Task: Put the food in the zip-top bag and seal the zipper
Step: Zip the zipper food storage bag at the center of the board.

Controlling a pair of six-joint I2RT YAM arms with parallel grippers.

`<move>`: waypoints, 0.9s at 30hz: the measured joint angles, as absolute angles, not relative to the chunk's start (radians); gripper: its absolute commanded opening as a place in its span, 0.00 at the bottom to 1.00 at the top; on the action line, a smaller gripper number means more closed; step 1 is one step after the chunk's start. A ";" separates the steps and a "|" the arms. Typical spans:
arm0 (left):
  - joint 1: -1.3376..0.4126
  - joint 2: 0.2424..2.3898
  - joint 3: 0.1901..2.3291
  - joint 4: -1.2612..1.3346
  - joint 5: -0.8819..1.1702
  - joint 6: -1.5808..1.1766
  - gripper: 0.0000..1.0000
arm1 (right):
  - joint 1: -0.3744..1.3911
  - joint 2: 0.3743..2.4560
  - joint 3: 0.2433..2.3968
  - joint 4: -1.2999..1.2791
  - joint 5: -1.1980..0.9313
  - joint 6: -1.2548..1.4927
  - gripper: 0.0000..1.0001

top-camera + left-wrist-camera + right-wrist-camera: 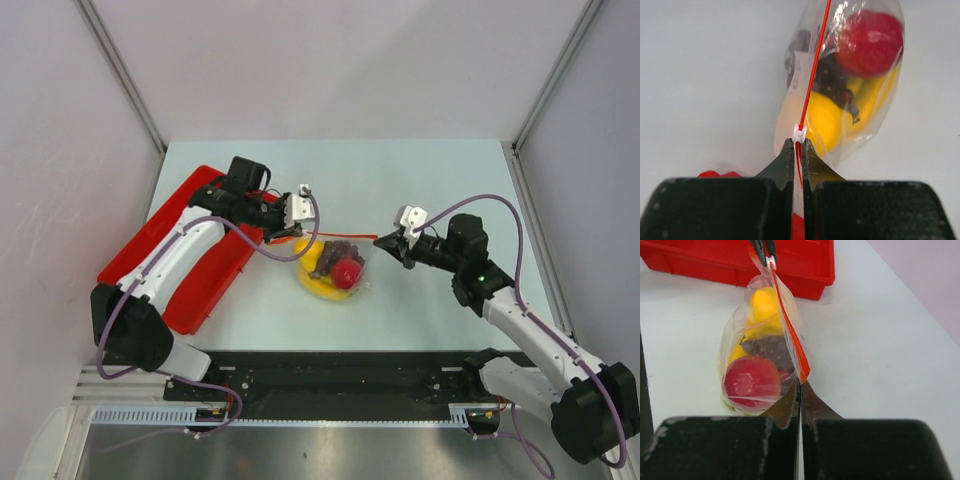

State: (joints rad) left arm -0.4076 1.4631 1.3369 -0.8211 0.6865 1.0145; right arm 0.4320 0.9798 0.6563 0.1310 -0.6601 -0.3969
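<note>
Two grips closed: left end effector (798, 142) and right end effector (800, 387) pinch opposite ends of thin red-orange zipper strip (815, 70). Clear crinkly plastic bag (790, 125) mid-counter (430, 180), toy fruits (870, 42) inside. Sealing step; next likely needs white slider (799, 134) drawn along strip.

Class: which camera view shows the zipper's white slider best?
The left wrist view: the white slider sits sharp and close, just ahead of the left gripper. The right wrist view shows it small and distant; the top view cannot resolve it.

You lose the tray (805, 265) at the right wrist view's top edge; the left gripper (798, 143) hides the zipper's (813, 70) end.
</note>
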 measured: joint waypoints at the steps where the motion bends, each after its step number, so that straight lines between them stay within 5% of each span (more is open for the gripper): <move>1: -0.400 1.460 1.337 -0.827 0.684 1.022 0.00 | 0.419 0.973 0.656 0.123 -0.661 -0.398 0.00; 27: -0.363 1.395 1.376 -1.021 0.649 1.071 0.00 | 0.311 0.767 0.655 -0.096 -0.722 -0.400 0.00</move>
